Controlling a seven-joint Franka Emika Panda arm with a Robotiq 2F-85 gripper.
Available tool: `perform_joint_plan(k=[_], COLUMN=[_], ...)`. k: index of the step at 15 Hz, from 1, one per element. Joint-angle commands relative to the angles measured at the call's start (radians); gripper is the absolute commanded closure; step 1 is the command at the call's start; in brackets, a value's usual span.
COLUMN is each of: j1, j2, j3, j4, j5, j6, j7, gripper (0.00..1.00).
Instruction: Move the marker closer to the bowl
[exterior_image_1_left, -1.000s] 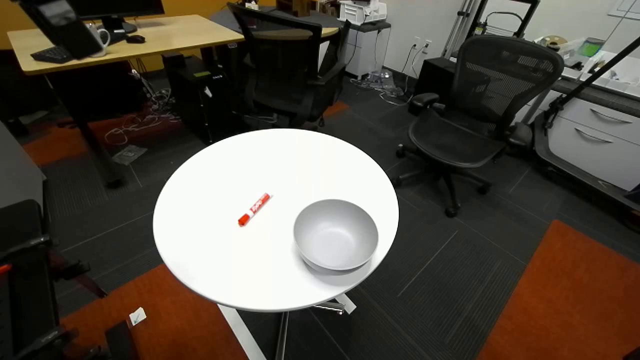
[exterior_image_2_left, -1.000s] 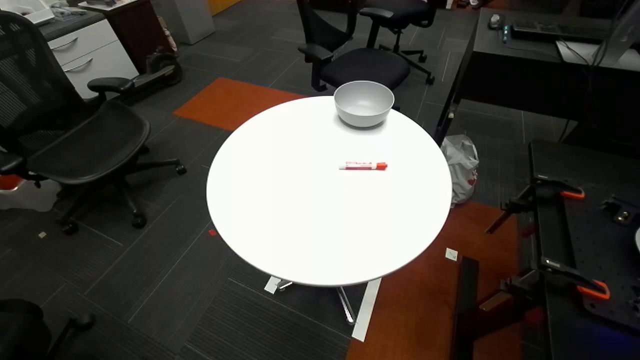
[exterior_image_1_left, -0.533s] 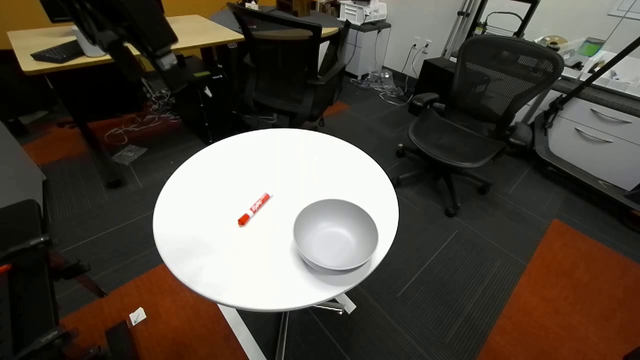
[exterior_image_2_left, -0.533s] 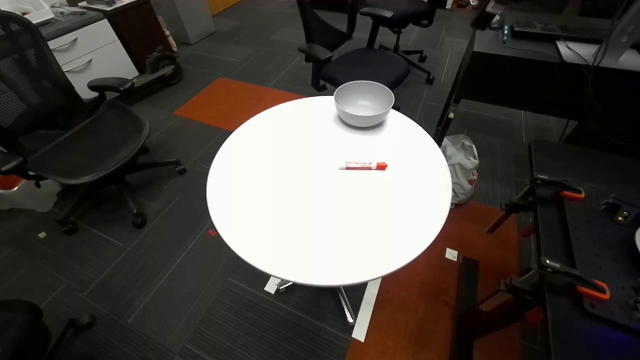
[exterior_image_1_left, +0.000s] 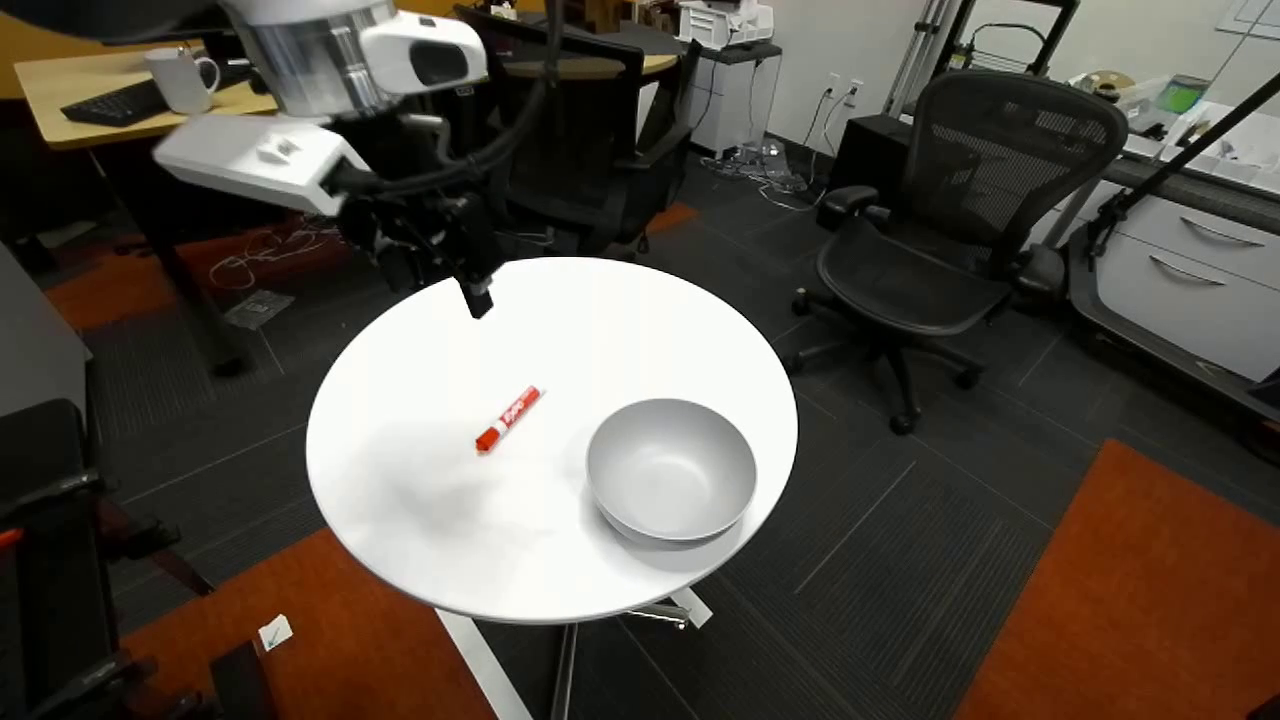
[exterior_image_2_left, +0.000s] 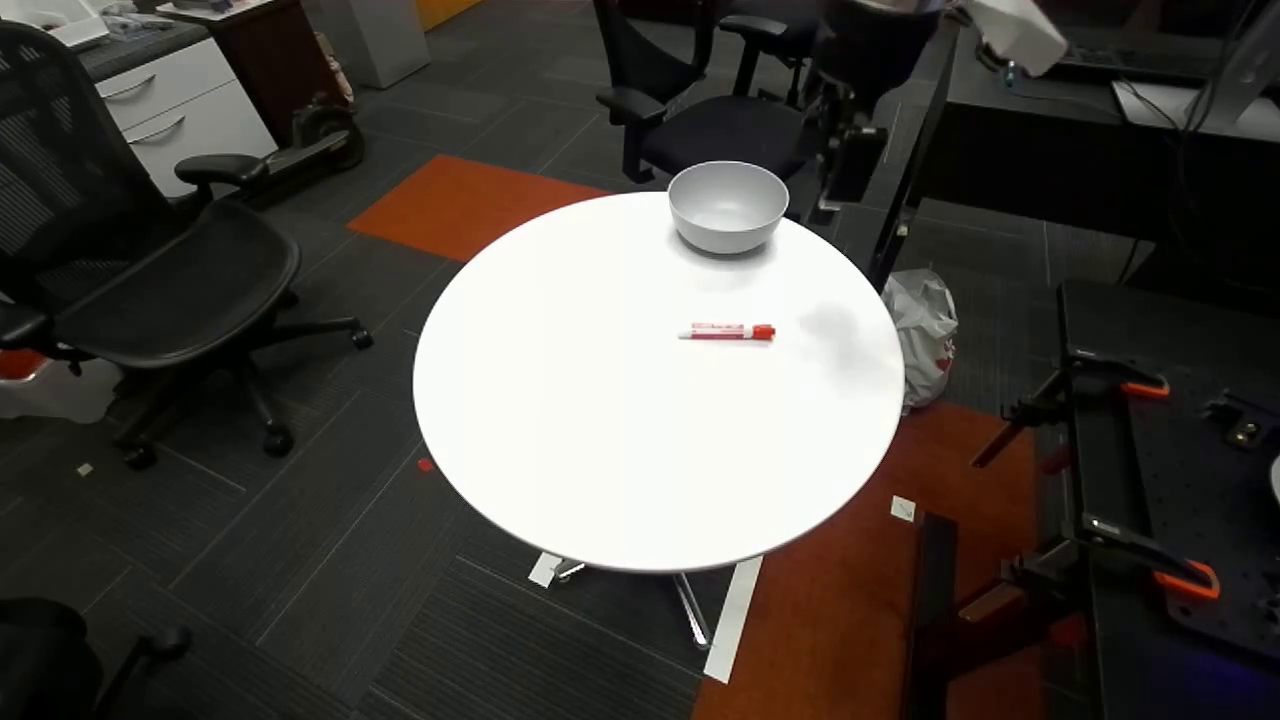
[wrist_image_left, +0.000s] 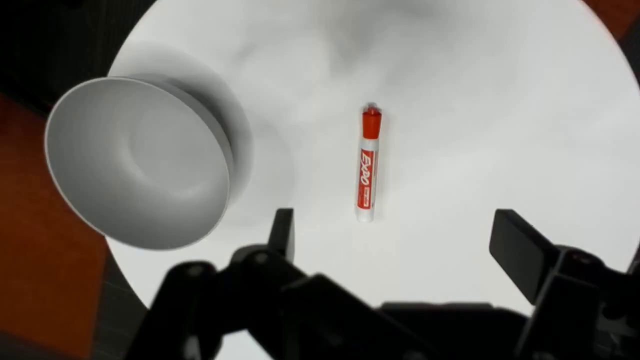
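The red marker with a whitish end lies flat on the round white table (exterior_image_1_left: 560, 320), in both exterior views (exterior_image_1_left: 510, 418) (exterior_image_2_left: 727, 332) and in the wrist view (wrist_image_left: 367, 170). The grey-white bowl stands upright near the table's edge, apart from the marker, in both exterior views (exterior_image_1_left: 670, 475) (exterior_image_2_left: 728, 210) and at the left of the wrist view (wrist_image_left: 140, 165). My gripper (wrist_image_left: 393, 225) is open and empty, its fingers wide apart. It hangs above the table, over one side of it, in both exterior views (exterior_image_1_left: 440, 275) (exterior_image_2_left: 850, 170). It touches neither marker nor bowl.
Black office chairs (exterior_image_1_left: 930, 270) (exterior_image_2_left: 730, 135) stand around the table. A wooden desk with a white mug (exterior_image_1_left: 183, 80) and keyboard is behind the arm. A black bench with orange-tipped clamps (exterior_image_2_left: 1185, 580) stands beside the table.
My arm and gripper have come into view and moved in over the table's edge, casting a shadow on it. The marker and the bowl have not moved.
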Motion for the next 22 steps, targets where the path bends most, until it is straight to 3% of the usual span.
perform_joint_plan(k=[1,10,22], j1=[-0.039,-0.117,-0.139], j2=[0.199,0.470,0.622], j3=[0.041,0.146,0.193], j4=[0.151,0.334,0.411], j5=[0.036,0.031,0.029], j6=[0.003,-0.021,-0.023], j7=[-0.041,-0.027,-0.008], gripper=[0.00,0.00,0.00])
